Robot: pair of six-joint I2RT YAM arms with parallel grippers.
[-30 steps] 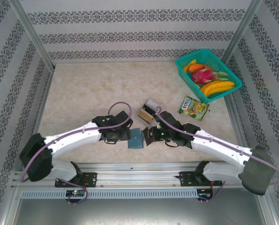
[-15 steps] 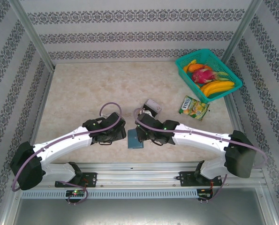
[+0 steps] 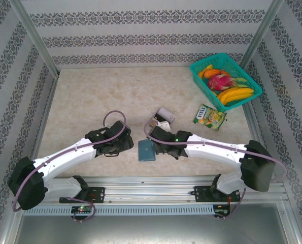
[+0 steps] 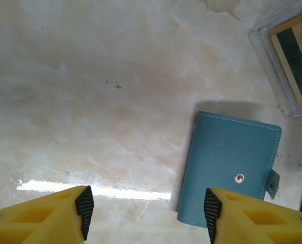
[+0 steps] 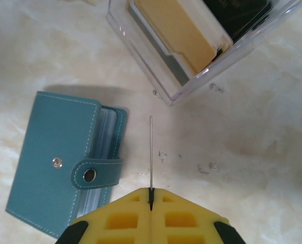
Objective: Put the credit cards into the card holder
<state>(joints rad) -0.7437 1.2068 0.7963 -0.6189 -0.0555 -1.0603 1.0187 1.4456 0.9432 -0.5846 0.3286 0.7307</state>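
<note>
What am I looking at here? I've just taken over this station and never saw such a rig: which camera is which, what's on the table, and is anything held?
A left arm and a right arm, both white, stand side by side, each ending in a two-finger gripper. The overhead picture looks down from behind them; the other two come from cameras on their wrists. On the table lie a teal card holder, unsnapped, a clear tray of credit cards, a snack packet and a fruit basket. The left gripper is open and empty. The right gripper is shut on a thin edge-on sliver, apparently a card.
</note>
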